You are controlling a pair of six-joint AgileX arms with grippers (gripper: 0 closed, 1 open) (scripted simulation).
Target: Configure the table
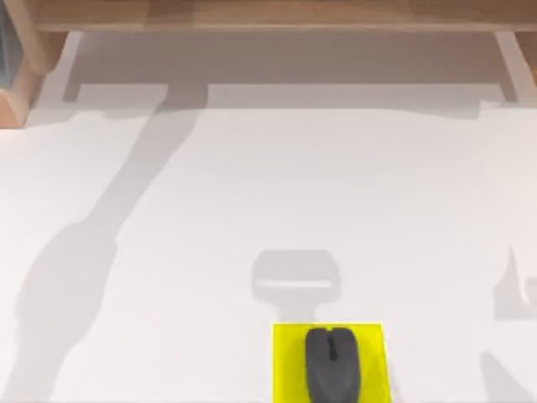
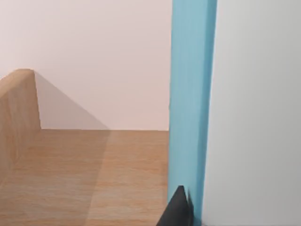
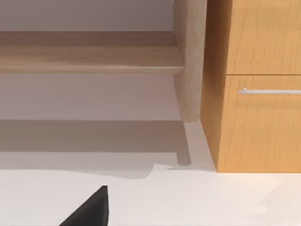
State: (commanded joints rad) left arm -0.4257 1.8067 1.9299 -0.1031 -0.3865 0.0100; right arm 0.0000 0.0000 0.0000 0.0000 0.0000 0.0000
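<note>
At the upper left corner of the top view you have the end of the wooden shelf frame, with a sliver of something blue-grey tucked against its inner edge. The left wrist view looks along a wooden shelf board at an upright light-blue panel, thin and flat like a book or folder, with a pale surface beside it. A dark tip of the left gripper sits just beside that panel's lower edge; you cannot tell how far its fingers are apart or whether they hold anything.

The table spreads across nearly the whole top view, white, smooth and rigid. You should judge it a fixed work surface, not something to lift: smooth enough that light things will slide on it, so place items flat and let go gently.

Low and right of centre lies the yellow pad, thin and probably flexible, with a dark grey mouse resting on it. The mouse looks light, hard and rounded, so a grip across its narrow sides would likely be safest.

In the right wrist view a corner of the right gripper shows low in the frame above the table, facing the shelf leg and a wooden drawer unit with a metal handle; its finger opening cannot be told either.

No brand, label or writing is readable anywhere.
</note>
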